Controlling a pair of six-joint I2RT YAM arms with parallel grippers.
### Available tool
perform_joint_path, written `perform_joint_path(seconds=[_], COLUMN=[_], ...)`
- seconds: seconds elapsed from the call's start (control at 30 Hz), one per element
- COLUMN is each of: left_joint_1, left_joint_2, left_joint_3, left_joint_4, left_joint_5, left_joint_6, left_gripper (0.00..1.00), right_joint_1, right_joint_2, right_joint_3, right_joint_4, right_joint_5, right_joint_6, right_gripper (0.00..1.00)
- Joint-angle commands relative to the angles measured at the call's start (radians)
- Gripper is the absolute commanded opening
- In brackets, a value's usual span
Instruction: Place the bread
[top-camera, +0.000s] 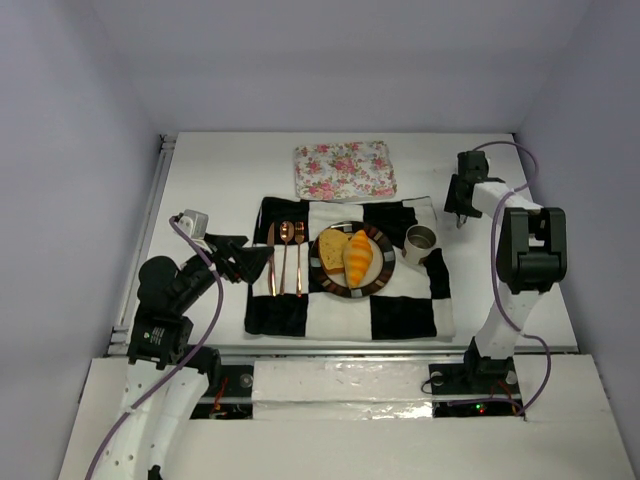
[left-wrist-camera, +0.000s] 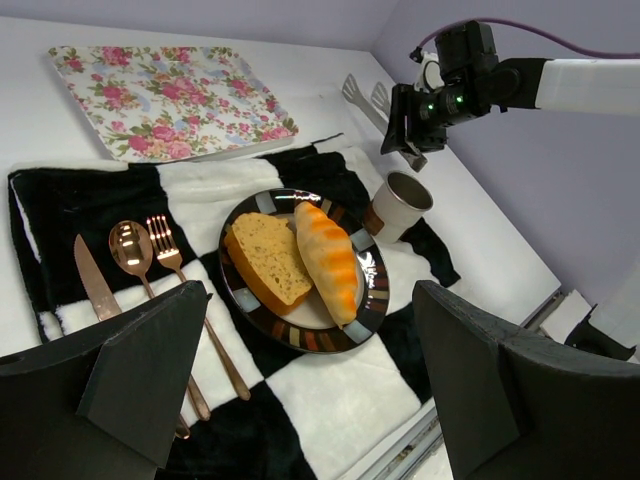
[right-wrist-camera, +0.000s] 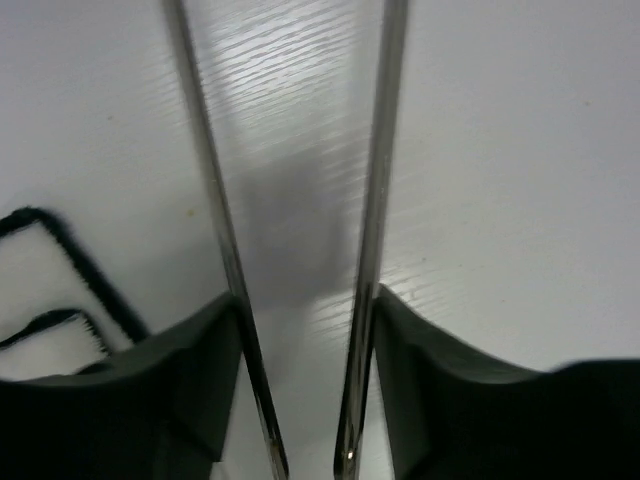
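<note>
Left gripper (left-wrist-camera: 310, 300) fingers (left-wrist-camera: 150, 370) frame the foreground of the left wrist view, spread wide and gripping nothing, over the near left part of the cloth (left-wrist-camera: 330, 390).

Bread slice (left-wrist-camera: 268, 262) and croissant (left-wrist-camera: 328, 262) lie side by side, touching, on the round plate (left-wrist-camera: 370, 300). The slice is on the left, the croissant on the right with one end over the rim.

The plate sits mid-cloth, on black-and-white checks. Knife (left-wrist-camera: 95, 285), spoon (left-wrist-camera: 130, 250) and fork (left-wrist-camera: 165, 240) lie parallel just left of it. A cup (left-wrist-camera: 400, 205) stands upright just beside the plate's far right rim.

A flowered tray (left-wrist-camera: 165, 100) lies beyond the cloth's far edge, a narrow gap between.

Bare table (top-camera: 210, 200) borders the cloth left, right and far; its near edge runs close to the table's front edge.

Right gripper (left-wrist-camera: 410, 140) hangs over the bare table beyond the cup, fingers half open and opening, the two arms of metal tongs (right-wrist-camera: 375, 200) between them.
</note>
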Motion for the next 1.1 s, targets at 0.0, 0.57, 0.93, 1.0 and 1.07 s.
perform_joint_path(seconds=[0.0, 0.57, 0.93, 1.0, 1.07], left_joint_1=[-0.006, -0.006, 0.003, 0.003, 0.003], left_joint_2=[-0.004, 0.005, 0.025, 0.028, 0.034], left_joint_3=[-0.012, 0.003, 0.049, 0.080, 0.138], left_joint_4=[0.040, 0.021, 0.055, 0.073, 0.073], left_joint_5=[0.015, 0.001, -0.005, 0.014, 0.017], left_joint_6=[0.001, 0.006, -0.025, -0.058, -0.068], left_gripper=[0.82, 0.86, 0.91, 0.91, 0.91], right_joint_1=[-0.016, 0.036, 0.199, 0.199, 0.199], right_joint_2=[0.015, -0.759, -1.484, -1.554, -1.613], right_joint_3=[0.045, -0.281, -0.679, -0.684, -0.677], right_joint_4=[0.050, 0.436, 0.460, 0.380, 0.333], right_joint_5=[0.040, -0.517, -0.886, -0.887, -0.887], right_joint_6=[-0.047, 0.581, 0.655, 0.649, 0.642], right_gripper=[0.61, 0.16, 0.00, 0.00, 0.00])
